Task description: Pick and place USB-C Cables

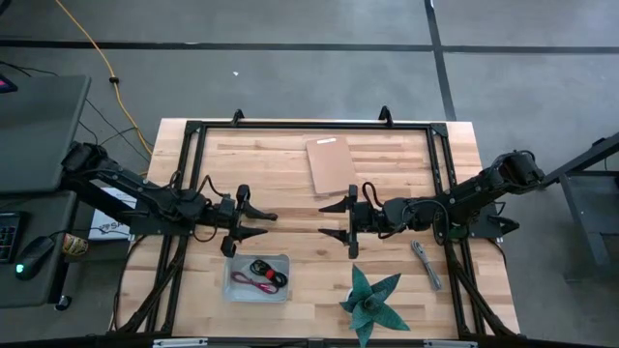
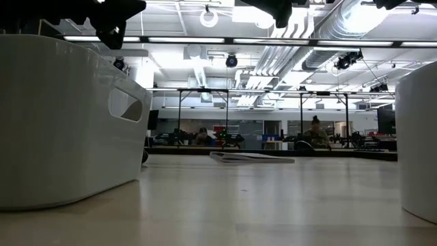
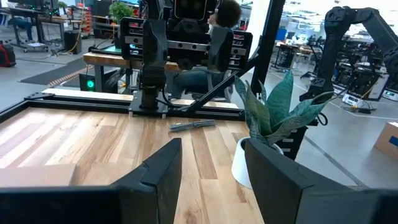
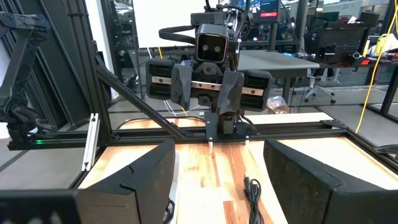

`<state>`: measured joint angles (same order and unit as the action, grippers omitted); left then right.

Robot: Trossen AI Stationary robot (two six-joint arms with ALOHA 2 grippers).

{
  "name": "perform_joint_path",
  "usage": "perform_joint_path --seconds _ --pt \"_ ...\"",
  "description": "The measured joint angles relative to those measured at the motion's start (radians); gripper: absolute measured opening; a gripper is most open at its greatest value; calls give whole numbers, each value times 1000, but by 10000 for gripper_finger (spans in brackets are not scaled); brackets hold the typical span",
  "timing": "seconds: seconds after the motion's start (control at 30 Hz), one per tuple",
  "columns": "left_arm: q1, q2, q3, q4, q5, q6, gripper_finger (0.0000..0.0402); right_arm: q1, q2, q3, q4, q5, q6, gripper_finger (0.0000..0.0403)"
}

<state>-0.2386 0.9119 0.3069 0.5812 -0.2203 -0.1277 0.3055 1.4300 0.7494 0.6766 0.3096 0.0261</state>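
Observation:
A clear tray (image 1: 235, 287) sits near the table's front edge. A red cord (image 1: 250, 281) and dark cords (image 1: 267, 271) lie coiled in it. A grey cord (image 1: 426, 264) lies flat on the wood by the right arm and shows in the left wrist view as the grey cord (image 3: 193, 124). In the right wrist view a black cord (image 4: 252, 190) lies on the wood ahead of the fingers. My left gripper (image 1: 259, 224) is open and hovers just beyond the tray's far side. My right gripper (image 1: 332, 218) is open, faces it across the table's middle, and holds nothing.
A brown board (image 1: 332, 164) lies flat toward the far edge. A teal plant in a white pot (image 1: 372, 300) stands at the near edge, right of the tray. A black frame (image 1: 309, 125) runs around the table. People sit in the room beyond.

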Motion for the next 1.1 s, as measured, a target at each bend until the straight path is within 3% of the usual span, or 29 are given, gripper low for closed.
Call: perform_joint_path --seconds 0.4,0.63,0.73,0.97,1.1 --pt "0 0 0 -18 0 -9 156 0 0 0 0 -1 0 238" --pt "0 14 0 -39 -3 -152 156 0 0 0 0 -4 0 238" --pt "-1 50 5 -55 -69 -240 156 0 0 0 1 -4 0 238" --pt "35 230 214 -635 -264 -380 156 -13 0 0 9 -3 2 238" --pt "76 376 292 -825 -269 -422 156 -18 0 0 6 -3 27 238"
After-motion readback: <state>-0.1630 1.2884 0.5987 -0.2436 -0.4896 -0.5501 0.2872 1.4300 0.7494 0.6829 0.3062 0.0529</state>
